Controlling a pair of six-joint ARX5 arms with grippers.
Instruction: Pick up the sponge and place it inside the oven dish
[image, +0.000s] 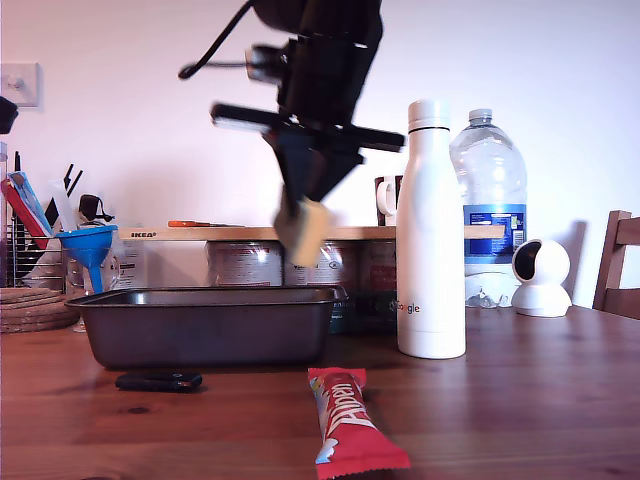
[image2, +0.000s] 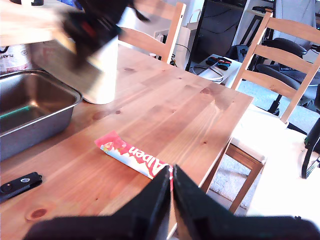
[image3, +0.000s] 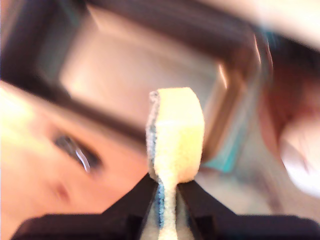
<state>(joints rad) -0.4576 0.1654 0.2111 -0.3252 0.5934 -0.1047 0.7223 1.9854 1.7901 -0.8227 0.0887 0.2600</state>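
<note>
The bench (image: 520, 400) carries everything, and the oven dish (image: 205, 325) sits toward the exterior view's left with its open top clear, so I have a wide target to drop into. The white bottle (image: 430, 230) stands just beside the dish on the exterior view's right, which I judge is the thing to keep the arm away from. My second gripper (image3: 167, 195) hangs from above, wrist pointing down, over the dish's end nearest the bottle; the blur suggests it is moving. It is clamped on the sponge (image: 305, 228), pinching one end so the foam squashes thin between the jaws and the rest sticks out free, well above the rim. My first gripper (image2: 171, 187) is closed with nothing in it, parked low over the bench edge near the red candy bar (image: 350, 420), out of the way. A small black object (image: 158, 381) lies in front of the dish.
</note>
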